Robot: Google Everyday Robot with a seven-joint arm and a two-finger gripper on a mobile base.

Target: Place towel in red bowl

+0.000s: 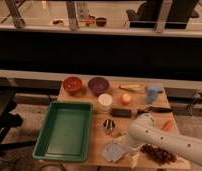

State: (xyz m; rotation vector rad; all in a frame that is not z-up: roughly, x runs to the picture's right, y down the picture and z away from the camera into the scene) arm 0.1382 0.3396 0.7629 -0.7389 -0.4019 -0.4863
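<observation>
The red bowl (72,84) stands at the back left of the wooden table (96,135), next to a purple bowl (98,85). The towel (113,151) is a pale grey crumpled cloth lying at the table's front edge, to the right of the green tray. My white arm (159,142) comes in from the lower right. My gripper (125,146) is at its end, low down at the towel's right side. The arm's bulk hides most of it.
A large green tray (65,129) fills the table's left half. A small metal cup (110,126), a black block (121,113), a white cup (105,101), an orange (126,98), a blue cup (153,92), a carrot (167,125) and a dark cluster (158,153) are spread around.
</observation>
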